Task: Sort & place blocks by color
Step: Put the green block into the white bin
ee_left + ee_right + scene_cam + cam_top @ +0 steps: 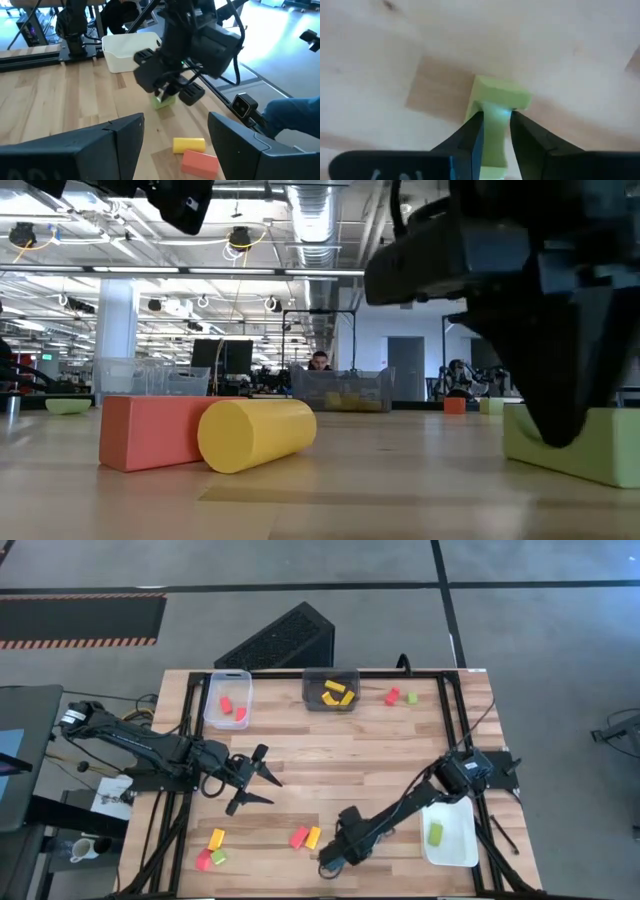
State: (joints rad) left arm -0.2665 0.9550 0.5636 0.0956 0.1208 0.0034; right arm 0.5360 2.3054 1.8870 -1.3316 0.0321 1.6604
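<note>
High view: right tool (332, 862) clamps a green block (496, 107) near the counter's (330, 755) front edge; left tool (262, 780) gapes mid-counter.

Right arm reaches low across the front of the desk (380, 765), wrist bent down, right pincer (495, 116) closed in on a green block (496, 132), one finger (470, 135) pressed to each side. Left arm lies stretched in from the left edge, left pincer (262, 780) hanging above mid-desk with fingers spread apart and nothing between them.
</note>
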